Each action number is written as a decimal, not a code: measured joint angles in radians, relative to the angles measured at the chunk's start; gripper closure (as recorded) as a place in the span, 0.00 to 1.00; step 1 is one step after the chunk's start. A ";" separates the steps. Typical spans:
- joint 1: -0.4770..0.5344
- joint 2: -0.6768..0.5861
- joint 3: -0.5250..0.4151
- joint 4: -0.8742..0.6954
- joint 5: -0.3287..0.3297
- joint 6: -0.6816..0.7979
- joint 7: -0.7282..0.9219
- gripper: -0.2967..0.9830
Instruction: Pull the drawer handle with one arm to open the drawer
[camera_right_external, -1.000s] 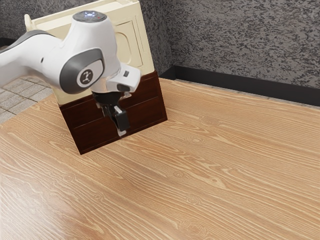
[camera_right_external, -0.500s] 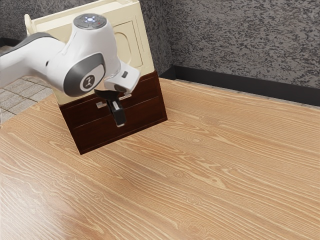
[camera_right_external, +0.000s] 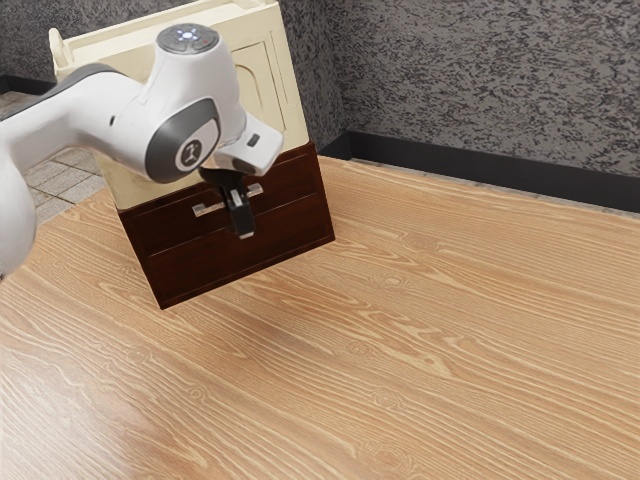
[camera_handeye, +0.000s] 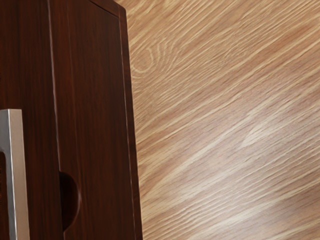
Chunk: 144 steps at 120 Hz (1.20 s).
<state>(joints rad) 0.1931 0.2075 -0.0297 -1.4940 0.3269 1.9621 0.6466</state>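
Observation:
My gripper (camera_right_external: 241, 217) hangs in front of the dark-brown drawer section of the cabinet, over the middle of the handle as the exterior view shows it. Whether its fingers stand apart cannot be made out. To either side of it shows the silver bar handle (camera_right_external: 206, 210), its middle hidden behind the gripper. The upper drawer front (camera_right_external: 165, 228) looks flush with the cabinet. In the wrist view the handle (camera_handeye: 18, 180) runs along the dark drawer front (camera_handeye: 35, 75); no contact with the gripper can be made out.
The cabinet's cream upper part (camera_right_external: 286, 110) rises behind my hand. Below the upper drawer is another dark panel (camera_right_external: 200, 273), with a round recess (camera_handeye: 69, 201) seen in the wrist view. The wooden table (camera_right_external: 420, 340) extends in front, and a speckled wall (camera_right_external: 480, 90) stands behind.
My gripper has risen from near the cabinet's bottom edge to the handle's level, and its outline has turned. Both ends of the handle have come into sight. The drawer has not visibly moved.

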 joint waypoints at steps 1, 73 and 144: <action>0.000 0.002 0.000 0.003 0.000 0.000 0.001 0.23; 0.008 0.054 0.018 0.060 -0.002 -0.010 0.056 0.23; 0.025 0.072 0.035 0.082 -0.013 -0.012 0.063 0.23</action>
<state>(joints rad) 0.2179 0.2798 0.0057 -1.4117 0.3138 1.9497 0.7093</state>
